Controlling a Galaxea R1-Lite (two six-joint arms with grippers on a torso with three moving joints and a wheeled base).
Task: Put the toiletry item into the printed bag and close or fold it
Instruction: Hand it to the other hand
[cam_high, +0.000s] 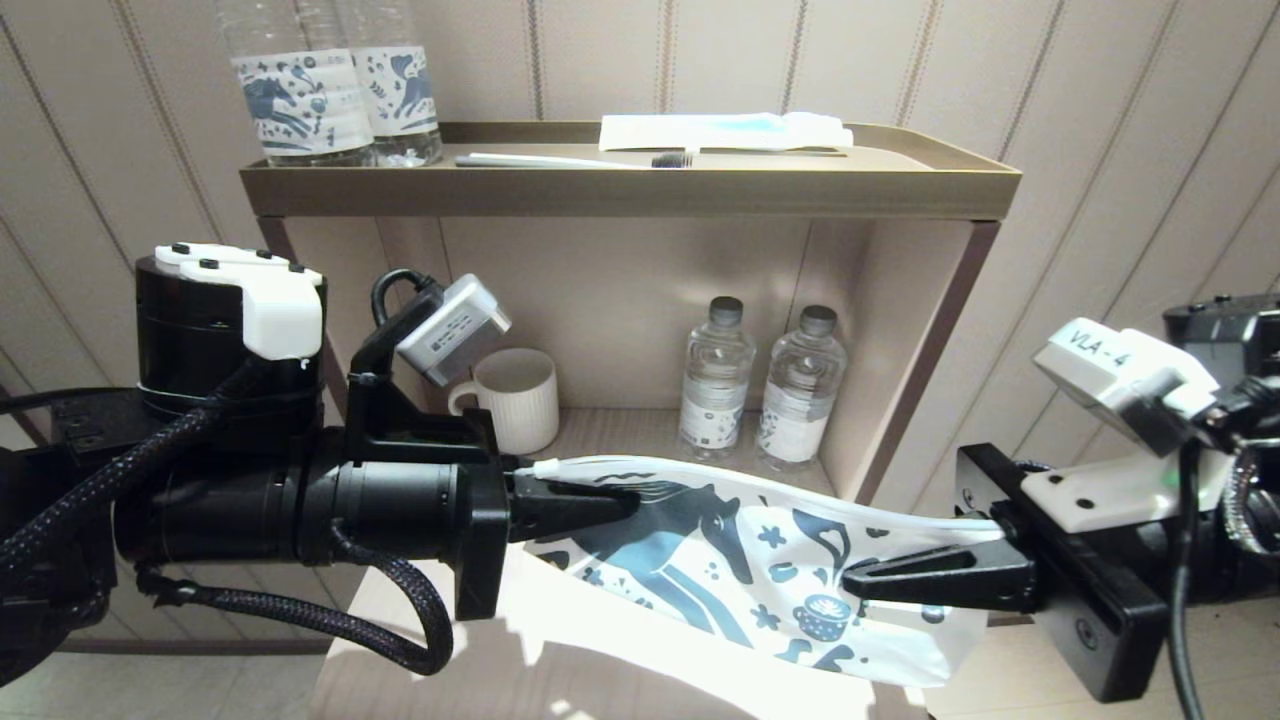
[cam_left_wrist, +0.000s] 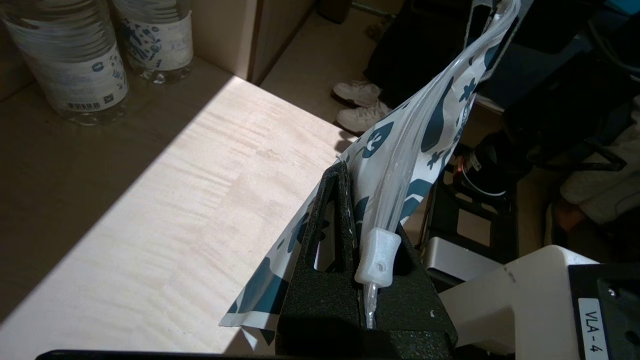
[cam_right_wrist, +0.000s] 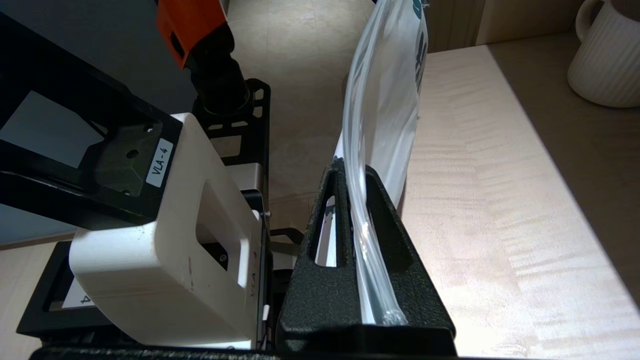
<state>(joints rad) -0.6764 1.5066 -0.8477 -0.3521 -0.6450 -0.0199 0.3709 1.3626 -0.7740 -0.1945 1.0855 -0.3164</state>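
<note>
Printed bag stretched taut midair: left gripper clamps slider end, right gripper clamps opposite end, for zip closing.

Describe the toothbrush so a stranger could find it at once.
Start at the brown cabinet's top tray. The toothbrush lies flat near its front edge, right of the horse-print bottles. Unlike the white-and-blue packet behind it, it is a thin white stick ending in dark bristles.

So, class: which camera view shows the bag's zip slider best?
The left wrist view: the white slider sits close up at the left gripper on the bag. The head view shows it tiny; the right wrist view doesn't show it.
</note>
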